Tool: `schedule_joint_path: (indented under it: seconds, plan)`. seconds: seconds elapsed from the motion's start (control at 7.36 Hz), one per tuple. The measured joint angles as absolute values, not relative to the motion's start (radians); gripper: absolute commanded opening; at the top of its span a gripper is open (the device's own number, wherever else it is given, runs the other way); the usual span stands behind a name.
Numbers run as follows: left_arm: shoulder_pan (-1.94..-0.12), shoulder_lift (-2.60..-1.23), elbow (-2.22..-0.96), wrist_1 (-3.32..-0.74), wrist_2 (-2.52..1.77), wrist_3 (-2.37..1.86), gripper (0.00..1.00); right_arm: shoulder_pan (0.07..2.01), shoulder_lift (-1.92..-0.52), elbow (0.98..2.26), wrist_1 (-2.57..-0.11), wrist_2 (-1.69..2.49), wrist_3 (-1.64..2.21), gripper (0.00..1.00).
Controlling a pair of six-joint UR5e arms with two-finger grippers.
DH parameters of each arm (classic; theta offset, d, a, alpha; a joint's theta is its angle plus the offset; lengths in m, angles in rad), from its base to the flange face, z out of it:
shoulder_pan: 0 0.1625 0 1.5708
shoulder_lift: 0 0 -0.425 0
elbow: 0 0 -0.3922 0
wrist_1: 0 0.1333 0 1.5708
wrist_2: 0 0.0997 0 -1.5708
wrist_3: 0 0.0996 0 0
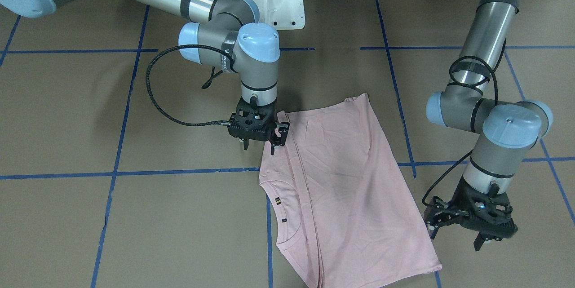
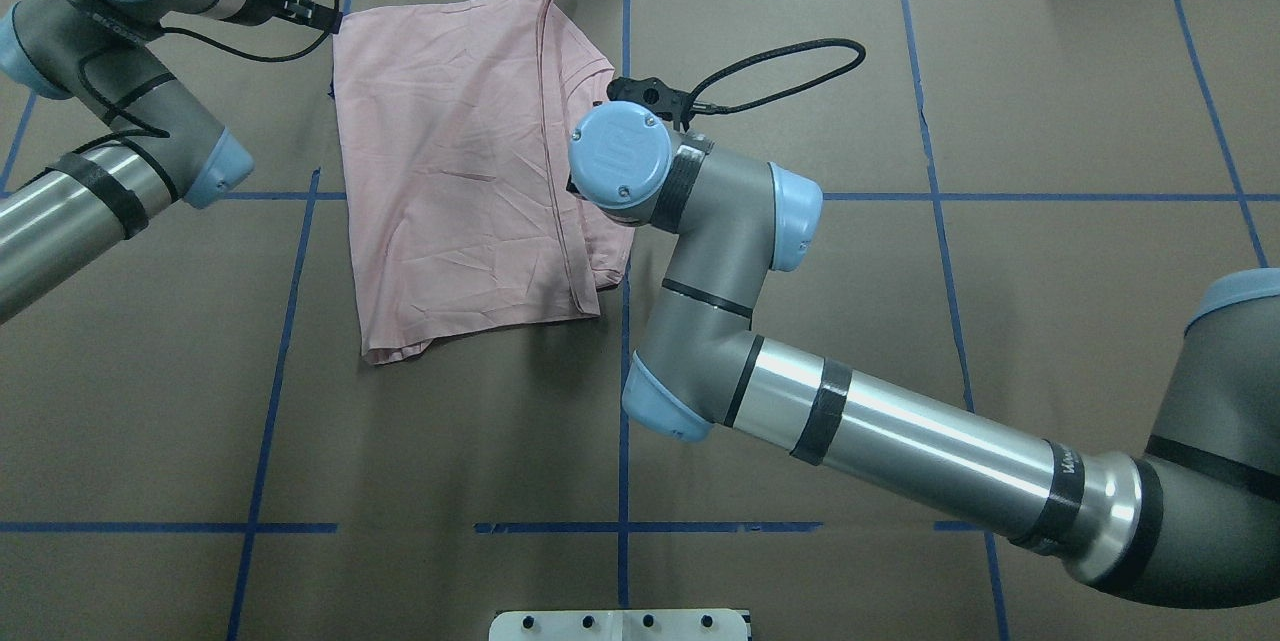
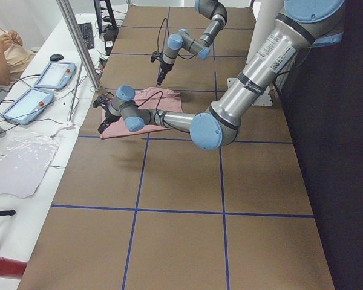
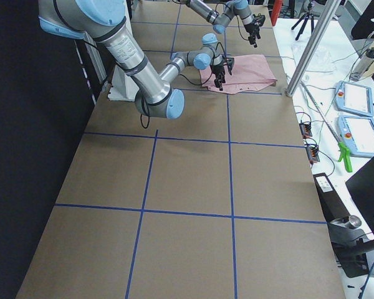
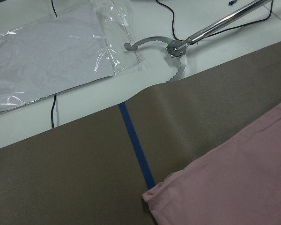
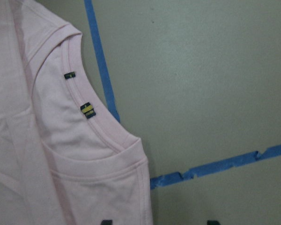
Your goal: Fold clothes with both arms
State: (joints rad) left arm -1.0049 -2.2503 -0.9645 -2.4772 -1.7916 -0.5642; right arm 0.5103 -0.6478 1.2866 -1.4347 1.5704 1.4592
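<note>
The table (image 1: 67, 112) is covered with brown paper, and blue tape lines (image 1: 134, 174) divide it into large squares. The pink T-shirt (image 1: 346, 180) lies flat in the lower middle of the front-facing view, a little diagonal, with its ribbed neckline (image 6: 100, 126) toward the left of the frame. I see no print on it, so I think the printed side is down or folded inside. One long side seems already turned over the body, because a straight edge runs along the garment close to the neck.

My right gripper (image 1: 259, 148) stands at the upper left corner of the shirt and points straight down. Its jaws are apart and hold nothing. In the right wrist view one fingertip (image 6: 106, 222) is over the cloth and the other is over bare paper, so they straddle the shoulder edge. I judge it is placed so in order to pinch this edge for the next fold.

The left gripper (image 1: 454, 234) hangs at the lower right of the frame, near the hem side of the shirt and not touching it. Its jaws are also spread and empty. Its wrist camera looks at a corner of the shirt (image 5: 152, 194), so probably this corner is its target. Both sides should be gripped together, otherwise the cloth may pull crooked.
</note>
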Motion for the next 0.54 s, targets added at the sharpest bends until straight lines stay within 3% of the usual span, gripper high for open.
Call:
schedule_joint_path:
  seconds: [0.54]
  plan:
    - [-1.005, -2.249, -0.965, -2.479, -1.792, -0.564, 1.0, 0.448, -0.641, 1.27, -1.449, 1.517, 1.462, 0.52]
